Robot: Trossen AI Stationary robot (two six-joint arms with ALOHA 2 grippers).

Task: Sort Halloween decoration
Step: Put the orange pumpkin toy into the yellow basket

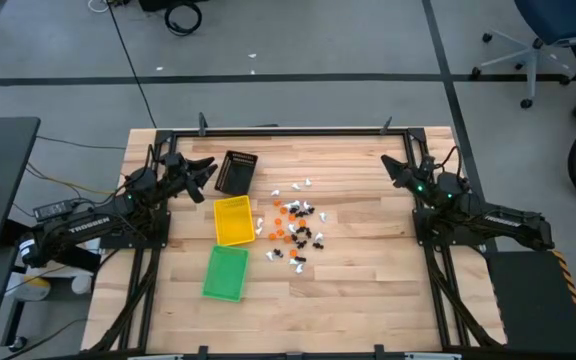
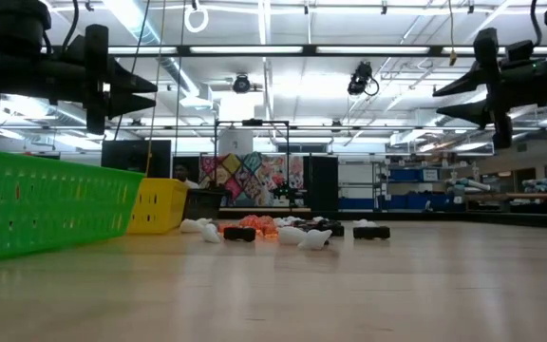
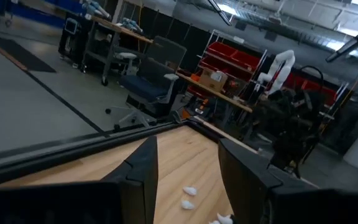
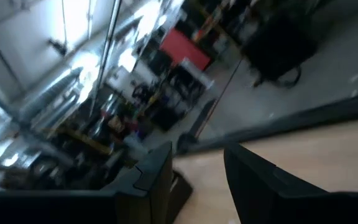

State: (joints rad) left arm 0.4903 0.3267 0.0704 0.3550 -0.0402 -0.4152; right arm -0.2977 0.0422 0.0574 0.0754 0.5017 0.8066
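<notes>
Three small rectangular trays [image 1: 233, 220] sit on the pale wooden slatted counter [image 1: 368, 270] in the high view, left of centre: a black mesh tray [image 1: 235, 172] farthest back, a yellow plastic tray just nearer than it, and a green plastic tray [image 1: 226, 272] nearest. Just right of the yellow tray lies the Halloween decoration [image 1: 293, 225], a loose scatter of tiny white, orange and black trinkets spread over the counter's middle, none of them inside a tray. The left gripper [image 1: 204, 172] hangs at the far left of the counter, close beside the black tray, its fingers parted with nothing between them. The right gripper [image 1: 396, 170] hangs at the far right, well apart from the trinkets, fingers likewise parted and empty.

From the low view, the green tray's perforated wall fills the near left, the yellow tray stands behind it, and the trinkets lie in a low row across the middle of the counter. Both grippers hover high above the wood, one at each upper corner, touching nothing.

Through the left wrist view, two dark fingers [image 3: 143, 177] stand apart with bare wood between them, and a few white trinkets [image 3: 189, 196] lie beyond on the counter. An office chair [image 3: 148, 87] and red shelving [image 3: 238, 62] show in the room behind.

Across the right wrist view, its dark fingers [image 4: 157, 177] are also spread, gripping nothing, over the counter's edge.
</notes>
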